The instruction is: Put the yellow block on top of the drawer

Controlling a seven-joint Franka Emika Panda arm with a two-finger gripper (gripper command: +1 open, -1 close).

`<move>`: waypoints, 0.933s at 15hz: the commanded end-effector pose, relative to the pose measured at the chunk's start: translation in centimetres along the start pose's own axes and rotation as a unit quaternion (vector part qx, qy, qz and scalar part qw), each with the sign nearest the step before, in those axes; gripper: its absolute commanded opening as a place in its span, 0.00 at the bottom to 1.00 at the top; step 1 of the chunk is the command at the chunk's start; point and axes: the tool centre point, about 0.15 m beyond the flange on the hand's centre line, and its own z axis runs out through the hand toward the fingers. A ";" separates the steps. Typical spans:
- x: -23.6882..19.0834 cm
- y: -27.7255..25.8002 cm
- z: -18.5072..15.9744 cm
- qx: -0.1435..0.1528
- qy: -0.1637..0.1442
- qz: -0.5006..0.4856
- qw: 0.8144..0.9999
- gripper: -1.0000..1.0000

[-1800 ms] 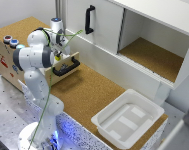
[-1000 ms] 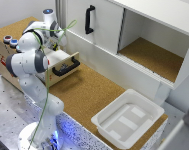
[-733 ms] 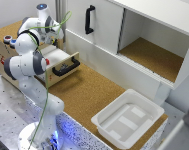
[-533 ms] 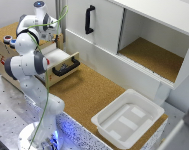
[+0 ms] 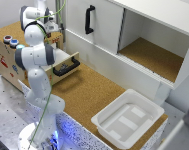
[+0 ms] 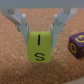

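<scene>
In the wrist view my gripper (image 6: 40, 31) is shut on the yellow block (image 6: 40, 47), which carries dark letters. One finger sits on each side of it, over a cork surface. I cannot tell whether the block touches the cork. In the exterior view my gripper (image 5: 52, 28) is over the cork top (image 5: 14, 31) of the small wooden cabinet, at its back right. The block itself does not show there. The light-wood drawer (image 5: 63, 61) stands pulled open below, with its black curved handle (image 5: 67, 68) in front.
A purple block (image 6: 77, 43) lies on the cork close beside the yellow one. Several small coloured push-buttons (image 5: 12, 41) sit on the cabinet top's front edge. The large white cabinet (image 5: 101, 30) with a vertical black handle (image 5: 88, 20) stands behind. A white tub (image 5: 128, 119) is at the front right.
My gripper has risen from the open drawer and moved toward the exterior view's left and back, to over the cabinet's cork top. It still holds the yellow block.
</scene>
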 end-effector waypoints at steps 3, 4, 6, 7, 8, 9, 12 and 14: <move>1.3 -3.7 2.4 -0.020 -0.093 -0.143 0.985 0.00; 1.2 -3.7 2.8 -0.023 -0.091 -0.148 0.985 0.00; 1.1 -3.6 4.0 -0.026 -0.103 -0.149 0.983 0.00; 1.1 -3.3 4.2 -0.024 -0.108 -0.143 0.984 0.00; 1.1 -3.1 4.4 -0.023 -0.116 -0.139 0.983 1.00; 1.0 -2.9 4.1 -0.024 -0.115 -0.133 0.984 1.00; 1.1 -3.2 1.9 -0.034 -0.092 -0.130 0.987 1.00; 1.1 -3.5 -0.6 -0.037 -0.068 -0.125 0.989 1.00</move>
